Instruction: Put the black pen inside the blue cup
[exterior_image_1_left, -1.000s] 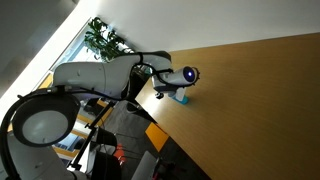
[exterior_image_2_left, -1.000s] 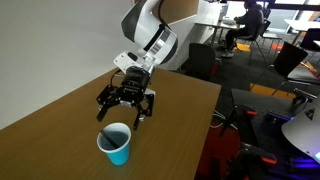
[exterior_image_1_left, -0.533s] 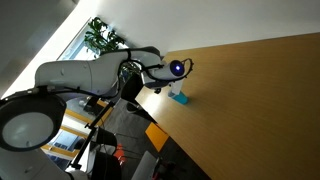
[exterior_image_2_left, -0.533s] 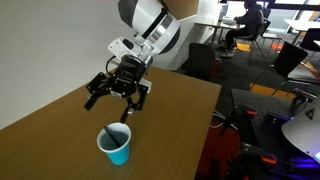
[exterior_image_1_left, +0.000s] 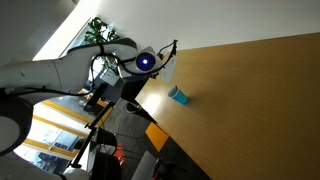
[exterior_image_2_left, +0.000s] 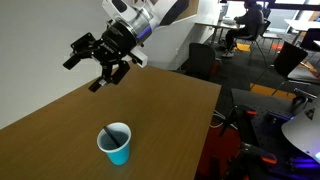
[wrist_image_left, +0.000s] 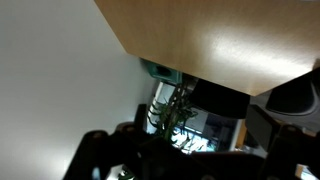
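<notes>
The black pen (exterior_image_2_left: 113, 134) shows only as a thin dark sliver leaning inside the mouth of the blue cup (exterior_image_2_left: 116, 146), so it looks to be where the task wants it. The line is too faint to tell how much of it clears the rim. The cup stands upright on the wooden surface (exterior_image_2_left: 175, 105), below the jaws and well apart from them. In an exterior view it sits near the surface's edge (exterior_image_1_left: 179, 96).

The jaws are spread with nothing between them. They hang high over the surface at the end of the arm (exterior_image_2_left: 150, 15), tilted so the tips point down and sideways rather than at the cup. I judge that empty, spread jaws this far above the cup fit a release already made. The height also keeps them from knocking the cup, so the task seems all but finished.

Much is hard to read:
- **Window-side exterior view:** the cup is a tiny cyan speck, no pen can be made out, and the jaws are a thin dark shape against the wooden surface beside the blue-lit wrist.
- **Wrist view:** it gives only blurred dark gripper parts along the bottom, a slab of wood at the top and pale wall. A teal patch just off the wood's edge may be the cup, but I cannot tell.
- **Arm:** its base is cut off in both exterior views
</notes>
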